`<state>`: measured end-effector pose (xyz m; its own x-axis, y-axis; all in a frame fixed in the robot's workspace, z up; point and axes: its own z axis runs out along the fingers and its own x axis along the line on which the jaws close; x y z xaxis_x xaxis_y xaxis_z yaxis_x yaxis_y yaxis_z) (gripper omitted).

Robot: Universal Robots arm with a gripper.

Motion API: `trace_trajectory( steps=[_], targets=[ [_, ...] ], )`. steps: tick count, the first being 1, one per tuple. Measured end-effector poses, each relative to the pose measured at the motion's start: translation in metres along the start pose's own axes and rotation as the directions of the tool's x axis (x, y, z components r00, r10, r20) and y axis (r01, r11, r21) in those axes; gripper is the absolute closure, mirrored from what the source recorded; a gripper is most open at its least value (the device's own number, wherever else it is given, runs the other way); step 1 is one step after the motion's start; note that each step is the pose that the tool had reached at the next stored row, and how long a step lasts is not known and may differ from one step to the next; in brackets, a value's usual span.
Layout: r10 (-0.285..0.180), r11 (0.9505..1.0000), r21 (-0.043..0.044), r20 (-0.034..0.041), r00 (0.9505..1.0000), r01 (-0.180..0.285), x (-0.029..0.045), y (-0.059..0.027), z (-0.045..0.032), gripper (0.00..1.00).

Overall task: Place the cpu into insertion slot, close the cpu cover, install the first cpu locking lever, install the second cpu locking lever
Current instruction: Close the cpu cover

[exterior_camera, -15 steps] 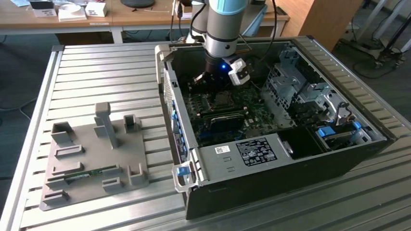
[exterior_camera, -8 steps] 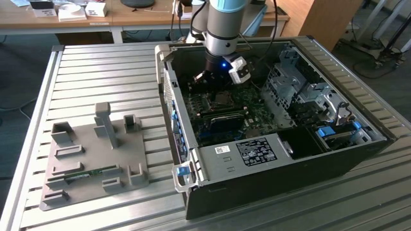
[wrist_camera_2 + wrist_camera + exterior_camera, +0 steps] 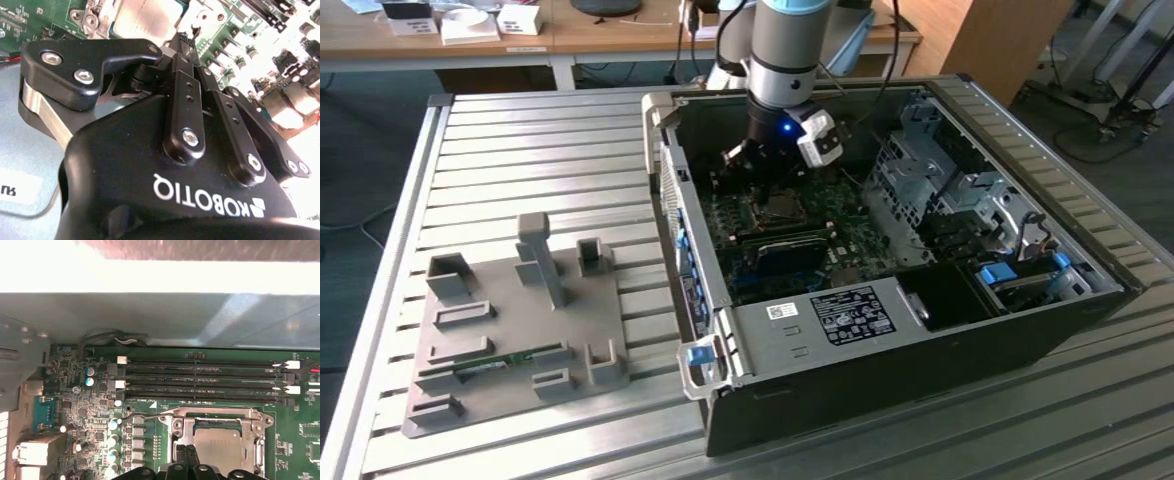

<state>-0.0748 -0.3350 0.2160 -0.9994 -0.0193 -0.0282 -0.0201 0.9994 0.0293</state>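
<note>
First wrist view: black two-fingered hand (image 3: pixel 186 456), fingertips closed together, at the edge of the thin silvery metal cover frame (image 3: pixel 212 416), lying flat around the square silver-topped cpu (image 3: pixel 218 447). Exterior view: dark square socket (image 3: pixel 785 206) holding them sits at six o'clock of the hand.

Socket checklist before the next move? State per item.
1. cpu seated: ok, its silver top lies level and square.
2. cover closed: ok, the frame lies flat around the cpu.
3. lever on the side of the memory slots latched: no. It sticks out past the socket frame.
4. gripper shut: ok, it hangs at the cover's edge.
5. gripper touching the cover: cannot tell. It holds nothing.
</note>
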Motion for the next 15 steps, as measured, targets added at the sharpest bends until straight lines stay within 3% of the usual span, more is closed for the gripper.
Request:
trace_trajectory(
  steps=[5, 10, 15],
  targets=[
    [0.0, 1.0, 0.0, 0.0, 1.0, 0.0, -0.0002, 0.0002, -0.0078, 0.9],
    [0.0, 1.0, -0.0001, 0.0, 1.0, 0.0, -0.0008, 0.0002, -0.0078, 0.9],
    [0.0, 1.0, -0.0001, 0.0, 1.0, 0.0, -0.0099, 0.0, -0.0073, 0.9]
  ],
)
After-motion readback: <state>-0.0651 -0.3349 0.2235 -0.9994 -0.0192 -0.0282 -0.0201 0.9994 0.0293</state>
